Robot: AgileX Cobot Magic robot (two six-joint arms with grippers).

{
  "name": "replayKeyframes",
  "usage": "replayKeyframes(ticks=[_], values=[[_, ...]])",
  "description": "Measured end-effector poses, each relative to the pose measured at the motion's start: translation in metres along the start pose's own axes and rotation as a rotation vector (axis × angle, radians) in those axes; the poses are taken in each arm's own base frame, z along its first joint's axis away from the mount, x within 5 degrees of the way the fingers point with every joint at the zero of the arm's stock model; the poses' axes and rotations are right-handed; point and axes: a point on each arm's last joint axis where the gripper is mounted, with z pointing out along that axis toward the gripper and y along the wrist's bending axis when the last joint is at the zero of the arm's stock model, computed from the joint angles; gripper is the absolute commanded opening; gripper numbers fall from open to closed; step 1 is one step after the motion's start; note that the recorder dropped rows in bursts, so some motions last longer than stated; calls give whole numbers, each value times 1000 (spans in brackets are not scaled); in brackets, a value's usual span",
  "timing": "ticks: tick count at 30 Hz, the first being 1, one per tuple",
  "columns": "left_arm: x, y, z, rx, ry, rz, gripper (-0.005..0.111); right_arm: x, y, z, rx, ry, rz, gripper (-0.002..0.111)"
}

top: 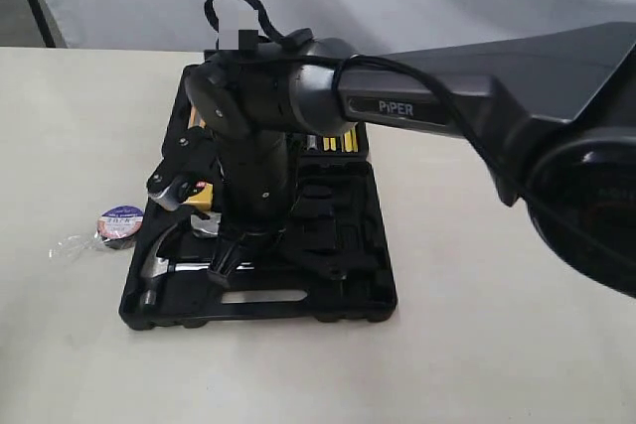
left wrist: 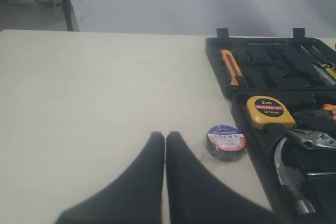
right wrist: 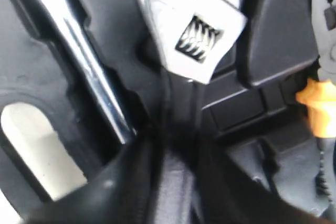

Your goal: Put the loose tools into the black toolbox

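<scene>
The black toolbox (top: 358, 295) lies open on the table. My right gripper (top: 227, 263) reaches down into its near half. It is closing on the black handle of the adjustable wrench (right wrist: 189, 30), whose silver head lies just past the fingertips (right wrist: 131, 156). The claw hammer (top: 155, 270) lies in the box beside it, its steel shaft (right wrist: 84, 51) next to the gripper. The wrapped tape roll (top: 121, 225) sits on the table left of the box. My left gripper (left wrist: 165, 136) hovers shut and empty a little left of the tape roll (left wrist: 226, 142).
A yellow tape measure (left wrist: 269, 111) and orange-handled pliers (right wrist: 315, 98) rest in the box. An orange-handled tool (left wrist: 231, 66) and screwdrivers lie in the far half. The slot handle (right wrist: 37, 150) is at the near rim. The right arm (top: 417, 106) spans the box.
</scene>
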Motion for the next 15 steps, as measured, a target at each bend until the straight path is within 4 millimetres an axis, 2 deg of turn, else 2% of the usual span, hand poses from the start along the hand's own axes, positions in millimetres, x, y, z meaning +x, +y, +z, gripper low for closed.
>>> replayKeyframes(ticks=[6, 11, 15], values=[[0, 0, 0, 0, 0, 0, 1, 0, -2, -2, 23, -7, -5, -1], [0, 0, 0, 0, 0, 0, 1, 1, -8, -26, 36, -69, -33, -1], [0, 0, 0, 0, 0, 0, 1, 7, -19, -46, -84, -167, -37, -1]])
